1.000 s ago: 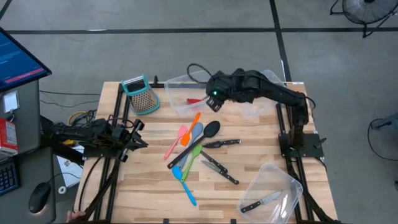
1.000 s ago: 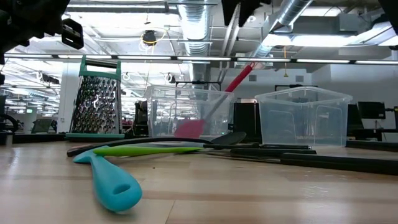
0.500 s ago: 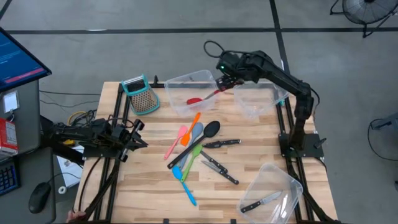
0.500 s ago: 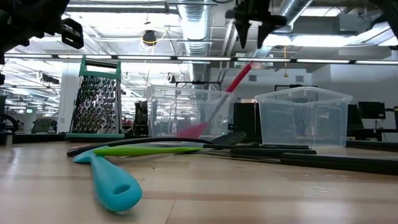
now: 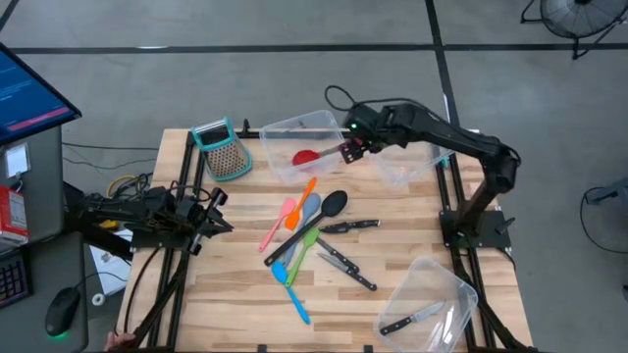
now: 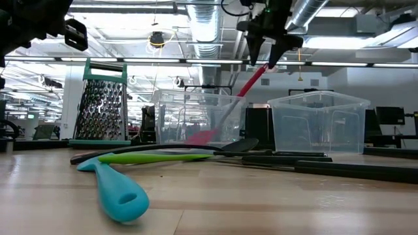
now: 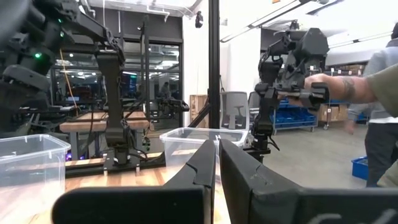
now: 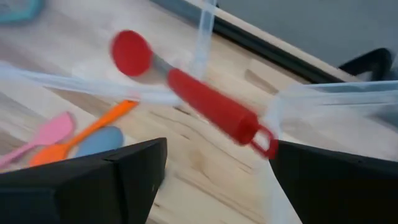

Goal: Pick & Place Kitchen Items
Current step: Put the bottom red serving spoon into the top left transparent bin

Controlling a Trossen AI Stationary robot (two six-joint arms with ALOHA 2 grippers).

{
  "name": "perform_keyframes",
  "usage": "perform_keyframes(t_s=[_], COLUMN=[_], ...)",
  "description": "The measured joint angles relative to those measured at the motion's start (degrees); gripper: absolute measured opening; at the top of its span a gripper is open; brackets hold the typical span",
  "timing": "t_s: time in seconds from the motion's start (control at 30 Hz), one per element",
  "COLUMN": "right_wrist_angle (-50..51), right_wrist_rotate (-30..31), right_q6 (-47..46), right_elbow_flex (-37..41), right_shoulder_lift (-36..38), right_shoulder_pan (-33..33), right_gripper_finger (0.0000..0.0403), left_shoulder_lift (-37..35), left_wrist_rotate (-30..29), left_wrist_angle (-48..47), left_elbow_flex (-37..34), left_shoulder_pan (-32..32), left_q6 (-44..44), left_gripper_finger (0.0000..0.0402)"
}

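Note:
A red-headed spatula [image 5: 319, 154] lies slanting in the far clear bin [image 5: 285, 132]. Its head [image 8: 132, 53] is on the bin's floor and its handle [image 6: 245, 88] leans over the rim. My right gripper [image 6: 264, 57] is open just above the handle's free end [image 8: 264, 143], one finger on each side and apart from it. My left gripper [image 5: 220, 208] waits shut at the table's left edge. Orange, pink, blue and green utensils, a black serving spoon [image 5: 332, 204] and steel knives [image 5: 345, 263] lie at mid-table.
A teal-framed grater [image 5: 222, 149] stands at the far left. A second clear bin [image 5: 407, 162] stands right of the first. A third bin [image 5: 432, 299] with a knife is at the near right corner. A person's arm [image 7: 367, 84] shows beyond the table.
My right gripper has turned while staying by the far bin. It has come down to the red spatula's handle end, staying open. The spatula has stayed leaning in the bin.

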State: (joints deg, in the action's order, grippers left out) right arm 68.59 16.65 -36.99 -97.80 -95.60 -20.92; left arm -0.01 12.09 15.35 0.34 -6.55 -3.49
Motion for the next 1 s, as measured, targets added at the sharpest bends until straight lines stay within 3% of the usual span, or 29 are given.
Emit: perform_keyframes(t_s=[0.27, 0.57, 0.77, 1.0], right_wrist_angle=[-15.44, -21.12, -21.31, -21.76], right_wrist_rotate=[-2.25, -3.72, -3.62, -4.42], right_q6=[0.10, 3.09, 3.98, 4.47], right_elbow_flex=[11.86, 13.45, 13.47, 13.46], right_shoulder_lift=[6.06, 3.58, 2.48, 2.65], right_shoulder_pan=[-1.47, -1.85, -2.14, -2.45], right_gripper_finger=[0.0276, 0.0263, 0.0209, 0.0110], left_shoulder_lift=[0.00, 0.00, 0.00, 0.00], left_wrist_rotate=[0.00, 0.01, 0.00, 0.00], left_wrist_angle=[0.15, 0.20, 0.18, 0.18], left_elbow_flex=[0.00, 0.00, 0.00, 0.00], left_shoulder_pan=[-0.02, -0.01, -0.02, -0.01], left_q6=[0.00, 0.00, 0.00, 0.00], left_gripper_finger=[0.0008, 0.0008, 0.0008, 0.0008])
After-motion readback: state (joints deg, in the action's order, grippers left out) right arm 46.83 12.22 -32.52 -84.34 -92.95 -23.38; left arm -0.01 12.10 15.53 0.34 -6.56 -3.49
